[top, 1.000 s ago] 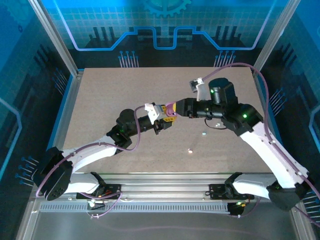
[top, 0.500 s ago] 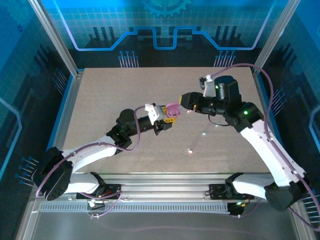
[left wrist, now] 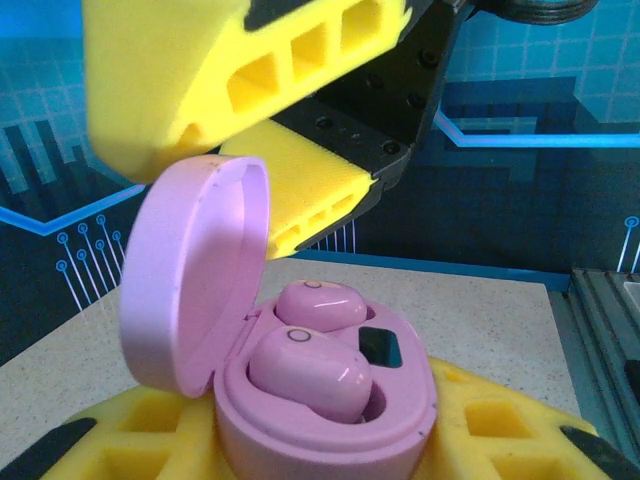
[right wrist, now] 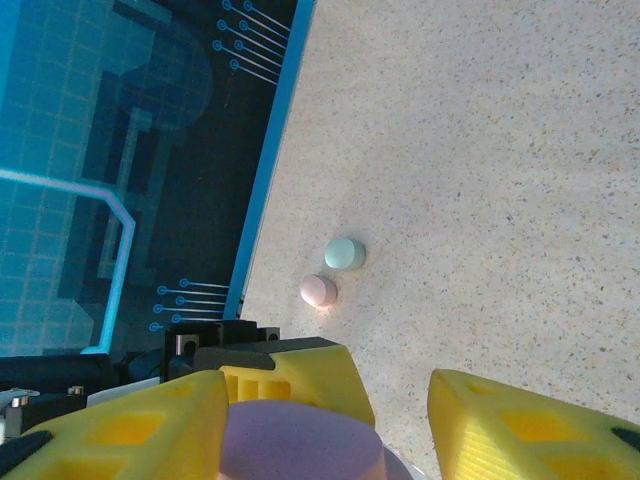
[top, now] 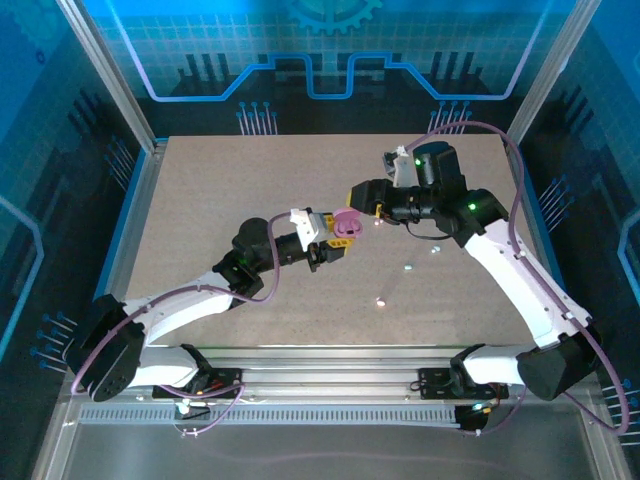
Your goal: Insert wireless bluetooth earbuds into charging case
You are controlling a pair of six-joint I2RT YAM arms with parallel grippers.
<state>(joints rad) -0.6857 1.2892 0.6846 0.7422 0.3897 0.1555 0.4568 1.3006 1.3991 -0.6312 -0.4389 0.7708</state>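
A pink charging case [left wrist: 330,420] stands open with its lid [left wrist: 195,270] tipped up to the left. Two pink earbuds [left wrist: 305,370] [left wrist: 320,305] sit in its sockets. My left gripper [left wrist: 310,455] is shut on the case's body, yellow pads [left wrist: 490,430] on either side. In the top view the left gripper [top: 338,232] holds the case [top: 346,222] above mid-table. My right gripper [top: 357,195] hovers just above and behind it, open. In the right wrist view the right gripper [right wrist: 330,410] has its pads spread, and the lid [right wrist: 300,440] sits below them near the left pad [right wrist: 130,425].
Two tiny pale nubs [top: 408,267] [top: 380,300] lie loose on the table in front of the right arm. In the right wrist view a teal pebble [right wrist: 345,253] and a pink one [right wrist: 319,291] rest close to the table's blue edge [right wrist: 265,180].
My right gripper has opened and stayed near the case. The case's lid now stands open. The left gripper has kept still.
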